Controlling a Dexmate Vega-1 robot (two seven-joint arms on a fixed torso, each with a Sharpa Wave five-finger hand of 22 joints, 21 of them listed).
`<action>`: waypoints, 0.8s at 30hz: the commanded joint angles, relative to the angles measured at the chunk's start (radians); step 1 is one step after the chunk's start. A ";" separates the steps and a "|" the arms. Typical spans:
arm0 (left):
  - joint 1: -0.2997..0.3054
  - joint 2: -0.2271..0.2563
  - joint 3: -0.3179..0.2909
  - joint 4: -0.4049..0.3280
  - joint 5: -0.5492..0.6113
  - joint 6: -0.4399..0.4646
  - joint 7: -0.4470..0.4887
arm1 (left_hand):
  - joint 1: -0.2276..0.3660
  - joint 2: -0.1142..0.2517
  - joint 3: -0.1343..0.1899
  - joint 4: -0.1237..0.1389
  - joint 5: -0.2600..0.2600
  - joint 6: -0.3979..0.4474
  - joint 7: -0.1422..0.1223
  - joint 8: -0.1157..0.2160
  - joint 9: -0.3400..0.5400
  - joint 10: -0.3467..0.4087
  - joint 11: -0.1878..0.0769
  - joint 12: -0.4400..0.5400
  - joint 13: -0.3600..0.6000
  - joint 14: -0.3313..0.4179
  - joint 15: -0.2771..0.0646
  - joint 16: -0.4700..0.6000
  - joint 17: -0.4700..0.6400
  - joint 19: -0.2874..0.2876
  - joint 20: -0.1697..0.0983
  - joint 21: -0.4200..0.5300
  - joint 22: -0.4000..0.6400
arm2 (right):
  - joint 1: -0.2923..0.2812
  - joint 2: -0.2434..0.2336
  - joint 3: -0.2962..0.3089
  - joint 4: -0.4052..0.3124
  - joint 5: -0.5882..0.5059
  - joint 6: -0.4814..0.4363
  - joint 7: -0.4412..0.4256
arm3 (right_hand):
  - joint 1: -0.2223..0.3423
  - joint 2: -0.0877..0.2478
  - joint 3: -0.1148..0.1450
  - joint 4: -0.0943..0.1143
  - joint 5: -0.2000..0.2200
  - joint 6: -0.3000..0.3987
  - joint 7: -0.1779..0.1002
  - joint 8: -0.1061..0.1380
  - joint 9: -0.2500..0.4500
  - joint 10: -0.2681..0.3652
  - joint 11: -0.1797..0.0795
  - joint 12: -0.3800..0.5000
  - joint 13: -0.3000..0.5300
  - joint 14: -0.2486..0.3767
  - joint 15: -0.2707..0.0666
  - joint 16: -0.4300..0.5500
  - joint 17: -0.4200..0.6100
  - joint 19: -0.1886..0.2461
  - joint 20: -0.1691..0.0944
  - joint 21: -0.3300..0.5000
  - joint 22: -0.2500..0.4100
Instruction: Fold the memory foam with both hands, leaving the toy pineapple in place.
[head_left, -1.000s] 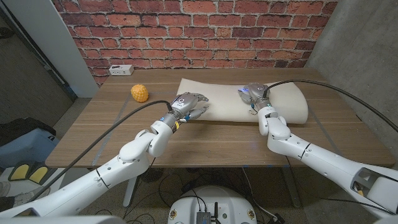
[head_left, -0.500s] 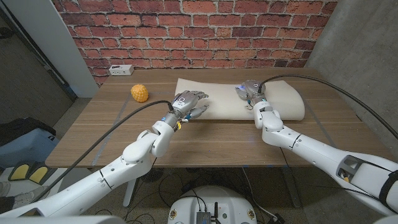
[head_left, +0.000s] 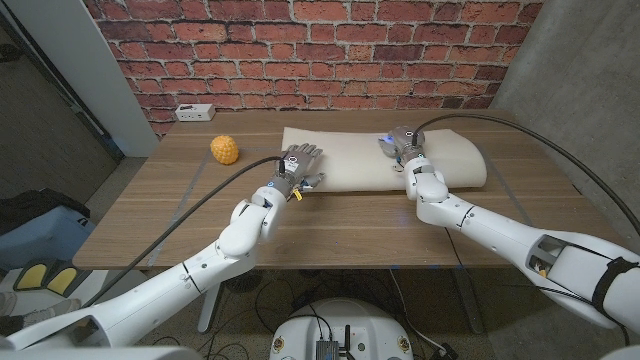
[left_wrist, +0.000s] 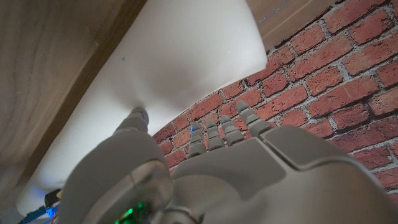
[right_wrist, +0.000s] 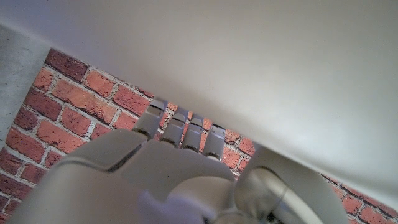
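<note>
Hands positioned on the white rectangular memory foam slab (head_left: 380, 158), which lies folded over at the far middle of the wooden table (head_left: 350, 225).

Left hand (head_left: 298, 167) rests on the slab's near left corner, fingers spread; in the left wrist view its fingertips (left_wrist: 138, 116) press into the foam (left_wrist: 180, 68), but it does not grip the foam. Right hand (head_left: 405, 147) sits on top of the slab right of centre; in the right wrist view its fingers (right_wrist: 180, 127) reach along the foam surface (right_wrist: 249, 62), and whether they grip it cannot be told. Small yellow-orange toy pineapple (head_left: 225, 150) stands on bare wood, well apart from the slab on the robot's left. White power strip (head_left: 194, 112) lies at the table's far left edge, against the red brick wall (head_left: 320, 50).
</note>
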 joint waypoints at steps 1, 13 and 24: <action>-0.094 -0.068 0.084 0.182 0.238 0.054 0.044 | 0.163 0.109 0.149 -0.030 -0.002 0.047 0.004 0.016 0.006 0.054 0.003 0.027 0.002 0.061 -0.012 0.024 0.011 0.081 0.021 0.009 0.008 | -0.007 -0.026 -0.001 -0.009 0.032 -0.036 -0.014 | -0.003 0.005 0.007 0.001 0.003 0.006 -0.002 -0.003 0.003 0.006 0.004 0.001 0.001 0.006 -0.056 -0.002 0.001 0.009 -0.005 0.002 0.003; -0.171 -0.152 0.087 0.332 0.126 0.028 0.192 | 0.207 0.096 0.243 0.073 -0.026 0.105 0.000 0.019 0.010 0.131 -0.006 0.041 0.004 0.141 -0.033 0.049 0.026 0.174 0.027 0.040 0.010 | -0.034 -0.064 0.012 -0.054 0.054 -0.057 -0.021 | -0.002 0.001 0.013 0.001 0.002 0.007 -0.001 -0.004 0.003 0.008 0.008 0.001 0.001 0.011 -0.055 -0.002 -0.001 0.010 -0.003 0.002 0.003; -0.256 -0.203 0.128 0.444 -0.048 -0.004 0.154 | 0.147 0.093 0.240 0.162 -0.024 0.097 0.023 0.010 0.011 0.134 0.008 0.035 0.005 0.149 -0.022 0.043 0.028 0.188 0.034 0.043 0.010 | -0.051 -0.076 0.020 -0.075 0.066 -0.070 -0.025 | 0.001 -0.002 0.019 0.000 0.002 0.012 0.000 -0.004 0.003 0.015 0.005 0.002 0.001 0.014 -0.057 -0.003 -0.003 0.013 -0.003 0.003 0.003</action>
